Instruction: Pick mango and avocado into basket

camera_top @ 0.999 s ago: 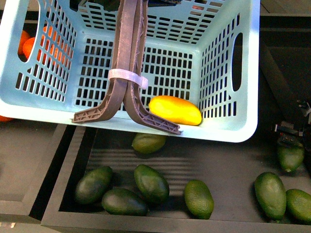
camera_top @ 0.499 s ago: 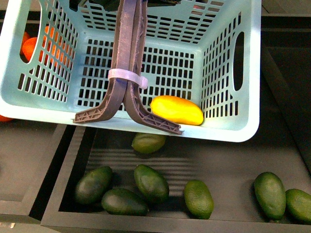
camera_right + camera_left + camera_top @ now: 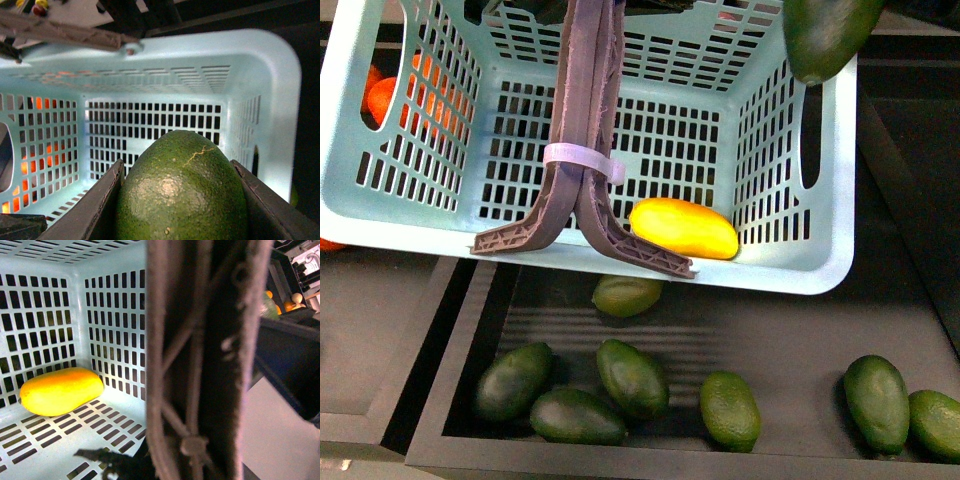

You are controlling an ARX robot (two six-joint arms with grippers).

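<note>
Front view: the avocado [image 3: 830,35] hangs at the frame's upper edge over the right-hand wall of the basket [image 3: 820,275], carried by the right pincer [image 3: 177,167], which is itself cropped out here. Below that pincer and off toward the left arm's side, the mango [image 3: 682,227] lies on the basket floor by the near wall, beside the foot of the folded handles [image 3: 582,110] bound by a white tie [image 3: 582,158]. Loose avocados [image 3: 632,377] rest in a dark tray [image 3: 790,330] lower down, well apart from the pincer. Left wrist view: the handles fill the middle and the mango sits in a floor corner beyond them. The left pincer is out of sight, so its state cannot be told. Right wrist view: the right pincer is clamped on the avocado, its dark fingers [image 3: 97,205] pressed to either flank, with the basket's open floor past its tips. The placing looks best done by carrying the fruit a little inward from the wall beneath the pincer and lowering it toward bare floor away from mango and handles. The fingers should part only once low, since a smooth, rounded fruit let go from height may bounce or roll.
</note>
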